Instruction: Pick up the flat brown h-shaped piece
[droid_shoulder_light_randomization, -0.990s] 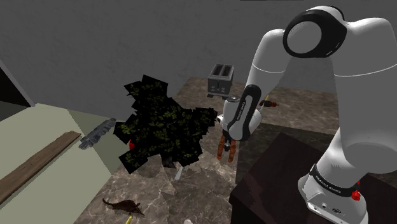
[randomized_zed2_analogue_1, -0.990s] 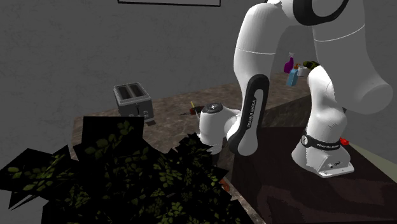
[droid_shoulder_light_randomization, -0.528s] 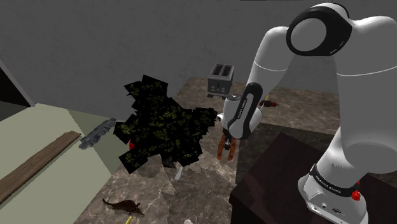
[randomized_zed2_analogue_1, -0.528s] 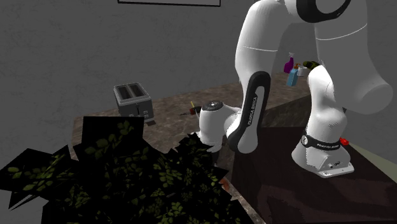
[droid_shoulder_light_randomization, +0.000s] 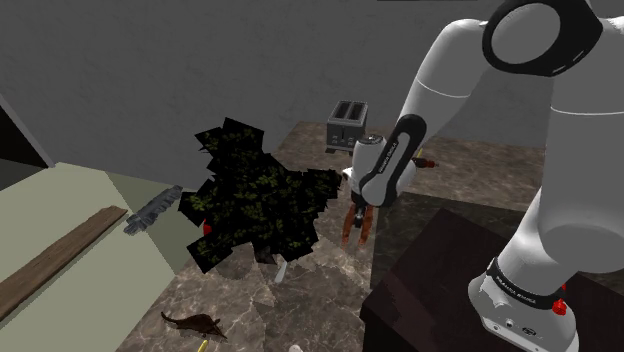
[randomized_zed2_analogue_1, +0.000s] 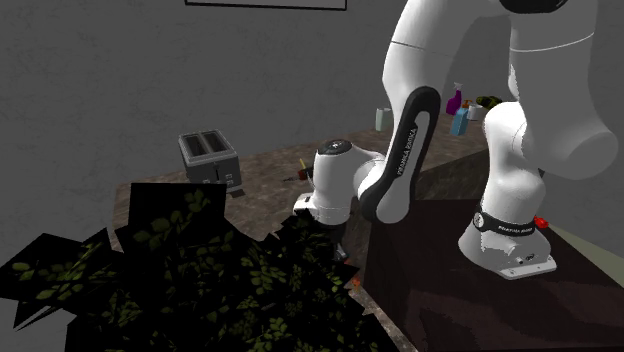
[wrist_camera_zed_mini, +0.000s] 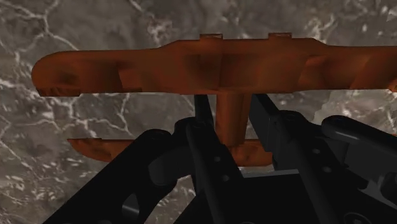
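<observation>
Wrist view gives you the clearest read: the gripper (wrist_camera_zed_mini: 228, 105) is pinching the brown h-shaped piece (wrist_camera_zed_mini: 191, 67) by its short crossbar, with one black finger pressed against either side of that bar. The piece's long bar runs across beyond the fingers (wrist_camera_zed_mini: 202, 130), its other bar sits closer to the hand, and the grey-veined marble counter (wrist_camera_zed_mini: 95, 133) shows past it.

From the shoulder view you see the piece hanging under the hand over that counter, just beside the dark leafy plant (droid_shoulder_light_randomization: 255, 195) and near the dark stand (droid_shoulder_light_randomization: 420, 300). A toaster (droid_shoulder_light_randomization: 347, 123) stands at the back of the counter against the wall. Toward that view's left, well apart from the gripper, a wooden plank (droid_shoulder_light_randomization: 55, 255) lies on a pale surface, and a small brown animal figure (droid_shoulder_light_randomization: 195, 324) lies on the marble near the lower edge.

Turn to the second exterior view and you find the arm's white hand reaching down at the edge of the plant's leaves, between the toaster and the stand, with spray bottles (randomized_zed2_analogue_1: 458, 110) standing far back by the wall
</observation>
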